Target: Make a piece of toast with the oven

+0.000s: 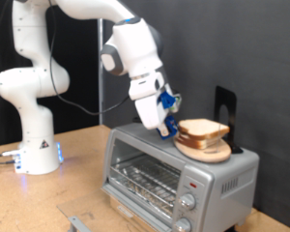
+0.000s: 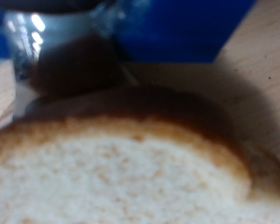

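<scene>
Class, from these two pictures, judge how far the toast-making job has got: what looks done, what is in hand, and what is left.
Done: nothing clearly; the oven door looks open with only bare rack showing inside. In hand: the gripper is closed on the toast, which lies on a wooden board on top of the oven; the wrist view shows the slice close up, gripped at its edge. Left: the toast is not yet in the oven.

White arm (image 1: 48,58) rising from its base, arching over and angling down toward the exterior view's right, gripper (image 1: 170,124) tilted low, blue-padded fingers (image 1: 169,101) pointing downward.
</scene>
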Robot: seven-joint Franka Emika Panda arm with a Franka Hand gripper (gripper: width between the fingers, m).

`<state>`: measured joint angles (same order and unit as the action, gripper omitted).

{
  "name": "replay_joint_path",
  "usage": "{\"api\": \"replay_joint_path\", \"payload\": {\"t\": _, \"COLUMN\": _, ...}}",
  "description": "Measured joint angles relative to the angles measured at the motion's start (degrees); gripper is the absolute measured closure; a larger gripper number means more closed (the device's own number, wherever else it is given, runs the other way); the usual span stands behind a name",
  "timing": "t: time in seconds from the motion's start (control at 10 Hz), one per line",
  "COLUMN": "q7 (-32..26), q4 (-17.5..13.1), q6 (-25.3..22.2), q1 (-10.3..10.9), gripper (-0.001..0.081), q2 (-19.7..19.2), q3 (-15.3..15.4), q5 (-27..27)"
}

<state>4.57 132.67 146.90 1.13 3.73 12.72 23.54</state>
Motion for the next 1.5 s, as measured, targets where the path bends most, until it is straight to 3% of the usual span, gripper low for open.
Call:
{"api": "replay_joint_path", "payload": {"t": 0.6, "q7": -5.6, "q4": 1.7, "q6": -0.6, "q1": 0.0, "gripper": 0.0405, "q2": 2.4, "q3": 0.0, "q5": 5.9}}
{"api": "replay_joint_path", "payload": {"t": 1.3, "q7": -7.5, "q4": 4.2, "q6": -3.9, "q1": -0.1, "gripper": 0.0405, "q2": 8.8, "q3": -1.4, "q5": 8.4}}
{"api": "replay_joint_path", "payload": {"t": 1.5, "q7": -7.6, "q4": 4.5, "q6": -3.2, "q1": -0.1, "gripper": 0.0405, "q2": 8.5, "q3": -1.4, "q5": 8.4}}
